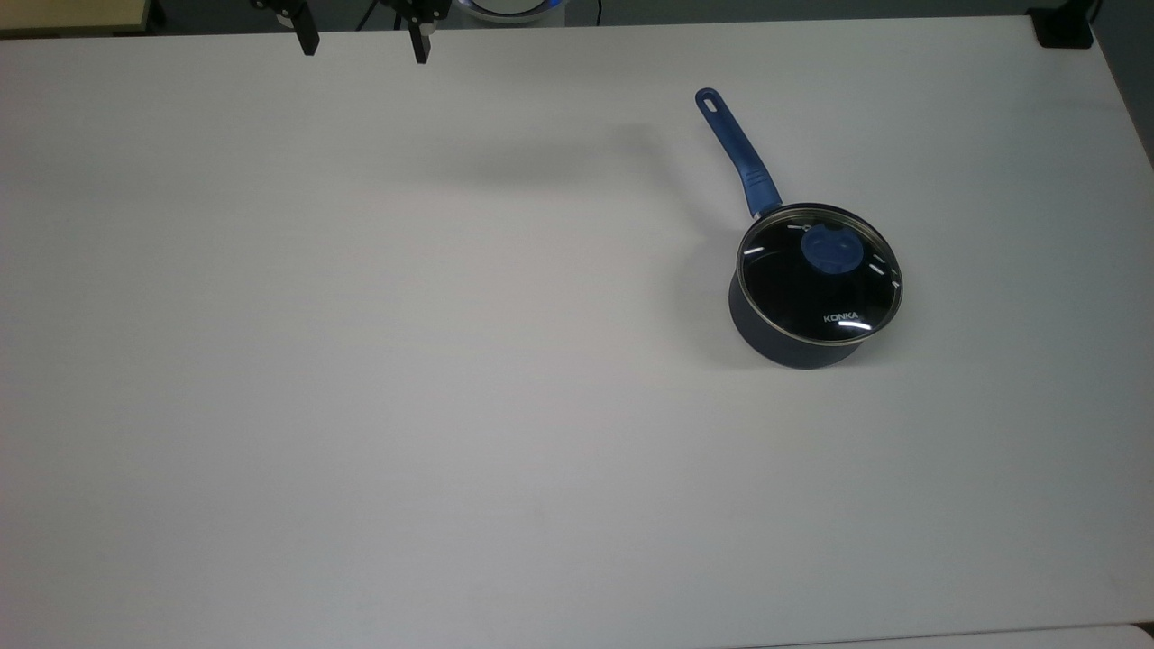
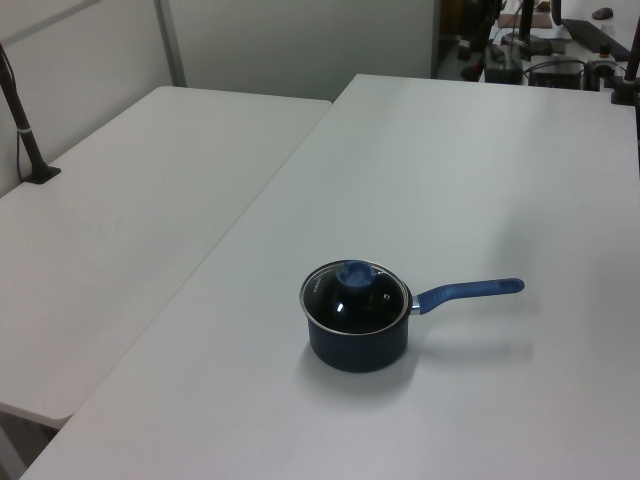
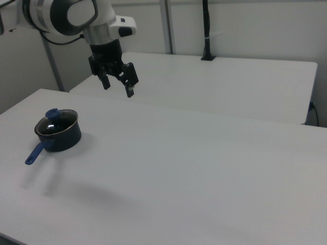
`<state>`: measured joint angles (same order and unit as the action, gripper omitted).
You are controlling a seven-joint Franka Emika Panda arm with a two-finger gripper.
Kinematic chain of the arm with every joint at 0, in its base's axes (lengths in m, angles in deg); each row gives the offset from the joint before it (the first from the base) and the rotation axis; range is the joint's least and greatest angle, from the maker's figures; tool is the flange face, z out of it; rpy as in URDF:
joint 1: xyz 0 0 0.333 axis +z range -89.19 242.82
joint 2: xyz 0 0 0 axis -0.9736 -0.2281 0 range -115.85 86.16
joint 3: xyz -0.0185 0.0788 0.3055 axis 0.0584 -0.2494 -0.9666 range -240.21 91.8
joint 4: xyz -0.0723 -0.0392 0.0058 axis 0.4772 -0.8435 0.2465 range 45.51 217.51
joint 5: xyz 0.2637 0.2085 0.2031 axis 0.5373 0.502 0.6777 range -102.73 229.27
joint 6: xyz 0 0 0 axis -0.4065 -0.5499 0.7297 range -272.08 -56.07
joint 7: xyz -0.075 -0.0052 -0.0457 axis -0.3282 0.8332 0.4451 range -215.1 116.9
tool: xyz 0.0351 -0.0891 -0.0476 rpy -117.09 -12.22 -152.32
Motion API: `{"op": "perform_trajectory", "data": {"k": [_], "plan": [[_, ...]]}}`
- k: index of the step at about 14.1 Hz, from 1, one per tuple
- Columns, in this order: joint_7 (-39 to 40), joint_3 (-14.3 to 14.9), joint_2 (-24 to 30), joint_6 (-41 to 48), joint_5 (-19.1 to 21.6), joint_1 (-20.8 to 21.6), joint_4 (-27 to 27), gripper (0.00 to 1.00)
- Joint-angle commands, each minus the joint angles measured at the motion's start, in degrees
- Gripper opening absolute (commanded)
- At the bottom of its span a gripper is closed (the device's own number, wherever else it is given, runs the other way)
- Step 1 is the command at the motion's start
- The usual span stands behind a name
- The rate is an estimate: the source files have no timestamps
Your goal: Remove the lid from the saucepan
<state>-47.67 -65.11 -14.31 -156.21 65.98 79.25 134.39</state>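
Lid point(image 1: 819, 278) sits closed on the pan point(image 1: 793, 347), toward the top view's right side of the white table point(image 1: 361, 406) — bare tabletop on every side, well in from the edges. White "KONKA" lettering reads on the glass; the blue knob point(image 1: 830, 249) stands free. The gripper point(image 3: 117, 83) hangs well apart above the table — jaws wide, holding nothing.

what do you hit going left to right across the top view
gripper with its fingers apart at the top edge → end hole of the saucepan's handle → saucepan with the lid sitting on it, blue knob at its centre
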Motion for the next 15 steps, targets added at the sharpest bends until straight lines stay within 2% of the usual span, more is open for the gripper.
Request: {"op": "perform_trajectory", "data": {"k": [1,12,15], "plan": [[2.26,0.57,1.05,1.75,1.51,0.29,0.54,1.0],[1.91,0.57,0.96,1.84,1.51,0.56,0.63,1.0],[3.92,0.57,0.53,1.76,0.99,0.64,0.89,1.0]]}}
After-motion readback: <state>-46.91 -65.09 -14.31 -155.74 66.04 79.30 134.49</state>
